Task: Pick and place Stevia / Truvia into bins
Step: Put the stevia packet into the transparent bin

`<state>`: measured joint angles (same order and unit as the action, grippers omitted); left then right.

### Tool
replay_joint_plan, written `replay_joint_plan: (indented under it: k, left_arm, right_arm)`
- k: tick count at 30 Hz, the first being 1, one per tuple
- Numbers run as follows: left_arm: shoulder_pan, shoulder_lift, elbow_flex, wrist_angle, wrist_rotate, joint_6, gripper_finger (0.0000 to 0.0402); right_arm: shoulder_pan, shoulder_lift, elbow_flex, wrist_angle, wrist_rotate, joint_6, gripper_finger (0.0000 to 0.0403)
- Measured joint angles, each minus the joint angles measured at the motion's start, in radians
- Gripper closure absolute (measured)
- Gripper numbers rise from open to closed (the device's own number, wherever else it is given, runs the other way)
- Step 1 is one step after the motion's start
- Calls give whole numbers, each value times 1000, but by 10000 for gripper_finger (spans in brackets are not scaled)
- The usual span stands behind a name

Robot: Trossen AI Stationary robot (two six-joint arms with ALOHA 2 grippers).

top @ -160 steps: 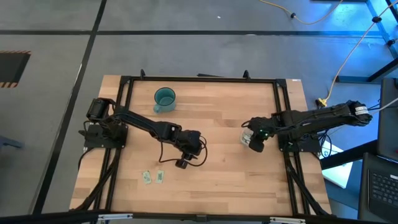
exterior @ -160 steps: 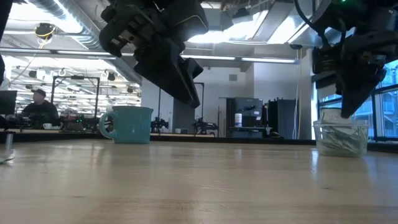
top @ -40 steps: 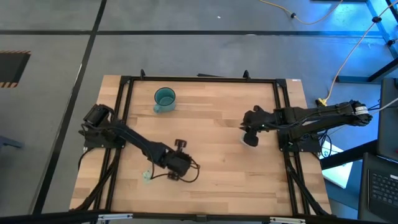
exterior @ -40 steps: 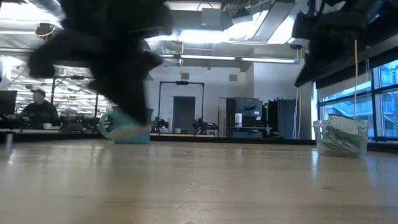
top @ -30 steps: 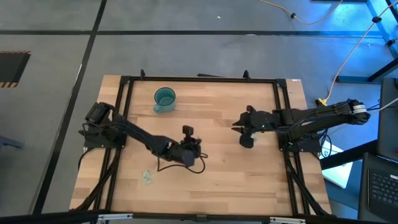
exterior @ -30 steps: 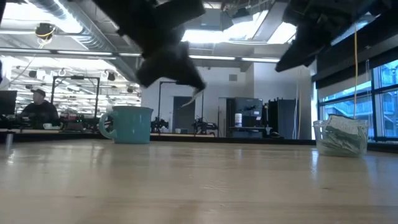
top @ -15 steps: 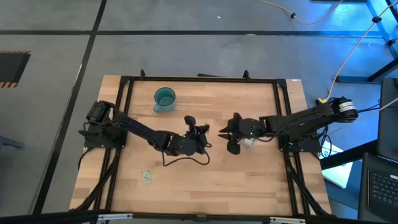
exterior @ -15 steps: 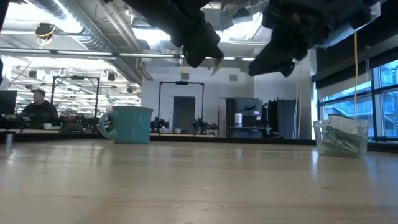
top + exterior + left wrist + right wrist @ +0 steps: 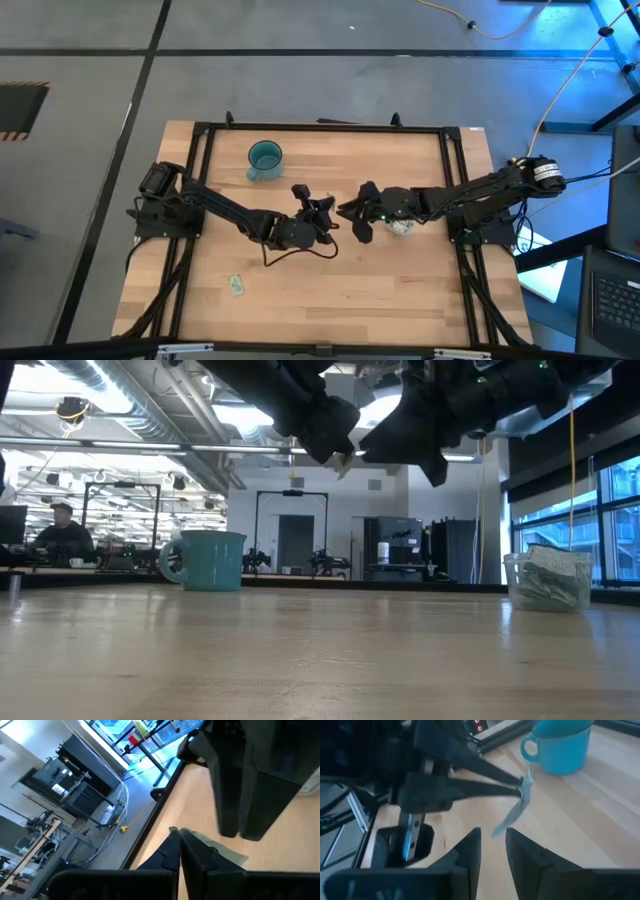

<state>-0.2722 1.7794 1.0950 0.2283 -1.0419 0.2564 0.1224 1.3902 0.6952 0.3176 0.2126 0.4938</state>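
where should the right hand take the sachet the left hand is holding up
Grip the free lower end of the sachet. The left hand pinches only its top corner, so the rest hangs clear in the air. The right hand, fingers slightly apart, already faces it from the right; closing across the flat faces looks best.

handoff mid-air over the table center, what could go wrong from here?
1. The left gripper pinches the sachet by one tip only; it hangs loose and bent, so the open right gripper may close beside it.
2. If released too soon, it likely falls on the table, clear of the blue cup and the clear cup.
3. The grippers are close; they could bump.
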Motion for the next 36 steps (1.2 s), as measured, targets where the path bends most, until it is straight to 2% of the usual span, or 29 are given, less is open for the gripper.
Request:
replay_joint_plan:
  k: [9, 16, 36]
  left_arm:
    - [-8, 1, 0, 19, -3, 0, 398]
    - [-10, 1, 0, 32, -14, 3, 398]
    - [-10, 2, 0, 57, -15, 19, 398]
  right_arm:
    - [-5, 0, 0, 9, 7, 1, 309]
    - [-5, 0, 0, 25, 72, 1, 309]
    - [-5, 0, 0, 68, 74, 26, 308]
